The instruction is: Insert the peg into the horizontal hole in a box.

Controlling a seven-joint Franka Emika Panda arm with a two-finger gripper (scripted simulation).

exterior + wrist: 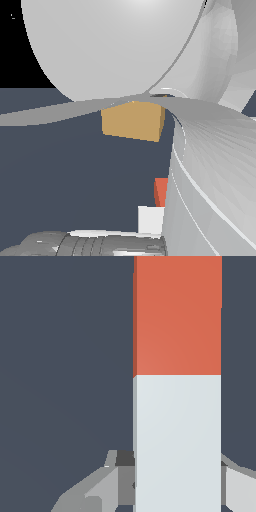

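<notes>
From my remote seat the exterior view was mostly blocked by the arm (pixel 125 45), whose pale grey shells filled the top and the exterior view's right, with another ribbed grey part of it low in the frame. Through the gap I saw the box (pixel 132 120), tan and flat-faced, sitting on the dark slate floor (pixel 60 160) with its upper edge cut off by the arm; I could not make out the hole on any face that showed. Well apart from the box and nearer the camera, a short piece of the peg (pixel 156 207) showed beside the arm's curved shell, its orange-red part lying on the box's side of its white part. The wrist view gave me the better look: the peg (pixel 177 381) ran lengthwise through the frame, orange-red half farther from the camera and pale grey-white half nearer, the colour change crossing it squarely. The gripper (pixel 177 481) sat at the grey-white half, with one grey finger (pixel 107 483) showing on one flank of the bar and another on the opposite flank, both pressed up against it, so I read the tool as pinching the peg by its pale end. Nothing but the dark floor lay behind the peg in that view
</notes>
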